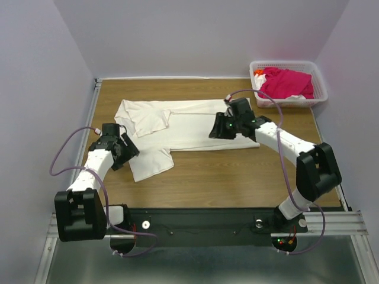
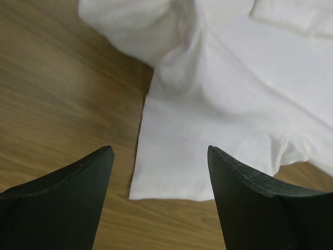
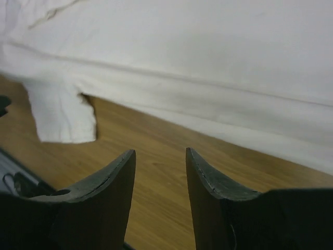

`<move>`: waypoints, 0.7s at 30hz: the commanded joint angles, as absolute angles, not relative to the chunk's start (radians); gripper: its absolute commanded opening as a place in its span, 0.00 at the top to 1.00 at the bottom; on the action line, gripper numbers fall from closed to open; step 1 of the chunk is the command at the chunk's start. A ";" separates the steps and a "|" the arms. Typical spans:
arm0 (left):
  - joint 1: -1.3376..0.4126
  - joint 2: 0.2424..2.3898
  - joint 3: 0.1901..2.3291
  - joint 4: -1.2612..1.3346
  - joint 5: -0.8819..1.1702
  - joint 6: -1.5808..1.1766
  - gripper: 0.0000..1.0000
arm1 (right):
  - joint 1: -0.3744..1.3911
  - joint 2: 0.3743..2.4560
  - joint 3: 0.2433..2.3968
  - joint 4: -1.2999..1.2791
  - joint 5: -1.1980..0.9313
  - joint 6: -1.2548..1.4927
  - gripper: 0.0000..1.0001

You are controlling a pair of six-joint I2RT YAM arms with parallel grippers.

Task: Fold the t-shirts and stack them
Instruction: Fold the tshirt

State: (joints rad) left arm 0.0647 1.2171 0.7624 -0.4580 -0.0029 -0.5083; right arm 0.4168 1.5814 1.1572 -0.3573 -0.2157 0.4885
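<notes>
The white shirt (image 1: 189,127) lies spread flat across the middle of the table (image 1: 237,177), one sleeve (image 1: 151,163) sticking out toward the near left. The left gripper (image 2: 160,151) hangs over that sleeve's hem, jaws wide apart and holding nothing. The right gripper (image 3: 160,151) is above bare wood just beside the shirt's near edge, jaws partly apart and empty. The pink shirt (image 1: 287,81) sits bunched in the basket (image 1: 321,90) at the far right corner
</notes>
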 commanded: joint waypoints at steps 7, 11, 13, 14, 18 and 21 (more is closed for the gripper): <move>-0.087 1.236 0.678 -0.482 -0.058 -0.658 0.17 | 0.650 1.794 1.209 -0.109 -0.423 0.571 0.51; -0.112 1.273 0.666 -0.483 -0.060 -0.687 0.21 | 0.696 1.882 1.247 -0.071 -0.452 0.597 0.51; -0.120 1.282 0.660 -0.480 -0.064 -0.695 0.22 | 0.718 1.910 1.256 -0.057 -0.462 0.604 0.51; -0.126 1.287 0.658 -0.480 -0.067 -0.699 0.23 | 0.724 1.936 1.261 -0.054 -0.466 0.604 0.51; -0.141 1.301 0.653 -0.480 -0.074 -0.715 0.24 | 0.756 1.991 1.285 -0.040 -0.498 0.614 0.51; -0.149 1.330 0.649 -0.476 -0.068 -0.716 0.25 | 0.782 2.025 1.301 -0.029 -0.514 0.620 0.51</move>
